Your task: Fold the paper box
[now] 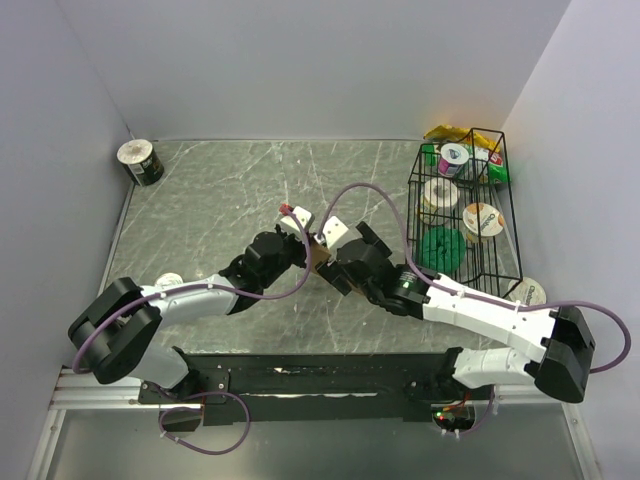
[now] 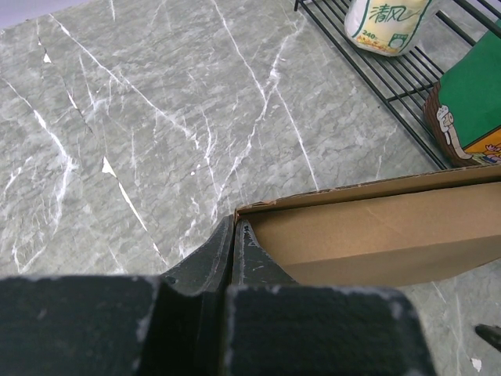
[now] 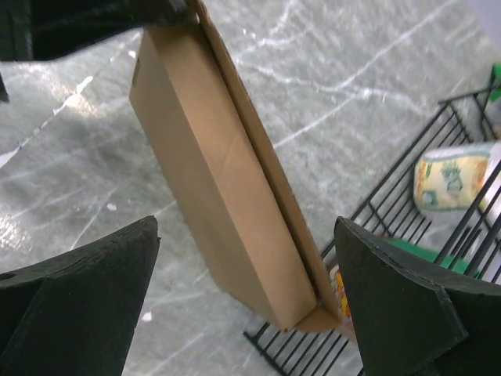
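Note:
The paper box (image 3: 227,180) is a thin brown cardboard box held off the table; only a sliver of it (image 1: 322,256) shows between the two grippers in the top view. My left gripper (image 2: 235,235) is shut on one corner edge of the box (image 2: 376,235); in the top view it (image 1: 305,250) sits just left of the box. My right gripper (image 3: 246,278) is open, its fingers (image 3: 86,301) wide on either side of the box's lower end without touching it. In the top view it (image 1: 336,262) is just right of the box.
A black wire basket (image 1: 505,215) with cups and packets stands at the right, and also shows in the left wrist view (image 2: 391,78) and the right wrist view (image 3: 407,204). A small can (image 1: 140,162) lies at the back left corner. A white cup (image 1: 528,292) sits by the basket's near end.

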